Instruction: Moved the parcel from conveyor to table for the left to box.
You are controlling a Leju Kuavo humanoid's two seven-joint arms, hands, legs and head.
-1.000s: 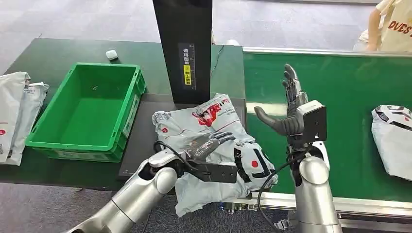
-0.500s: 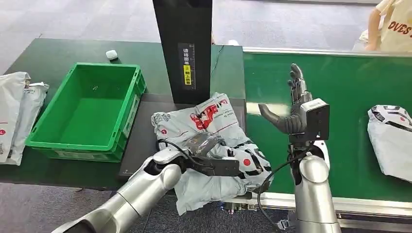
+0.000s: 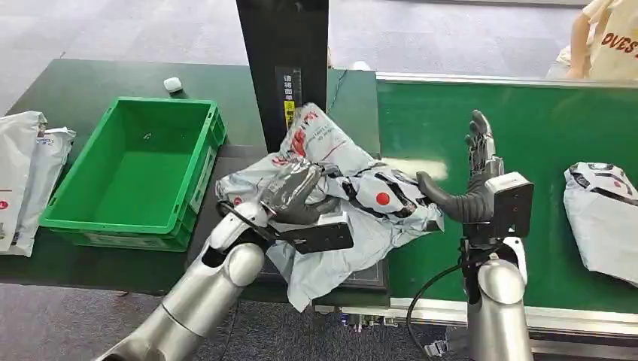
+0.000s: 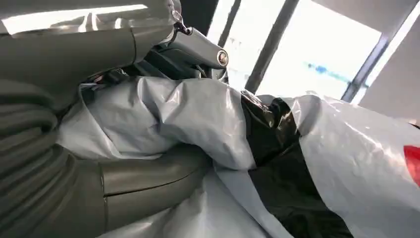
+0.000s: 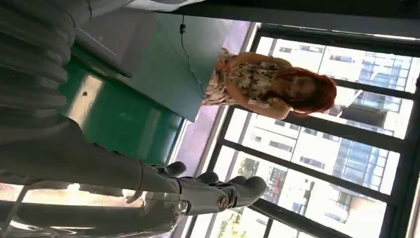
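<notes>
A crumpled grey plastic parcel (image 3: 342,188) with red and black print hangs lifted above the dark pad on the table, in front of the black post. My left hand (image 3: 295,197) grips it from below, thumb and fingers wrapped around the folded plastic (image 4: 198,119). The green box (image 3: 143,169) stands empty to the left of the parcel. My right hand (image 3: 474,177) is raised over the green conveyor (image 3: 542,128), fingers spread upright, thumb pointing toward the parcel's edge, holding nothing. The right wrist view shows those fingers (image 5: 218,191) extended and apart.
A black post (image 3: 288,75) stands behind the parcel. Another grey parcel (image 3: 602,214) lies on the conveyor at the right. Grey bags (image 3: 22,177) lie left of the box. A small white object (image 3: 173,84) rests behind the box. A person (image 3: 609,37) stands beyond the belt.
My left hand closed on the parcel and raised it up and leftward off the table edge. My right hand drifted rightward over the conveyor, staying spread.
</notes>
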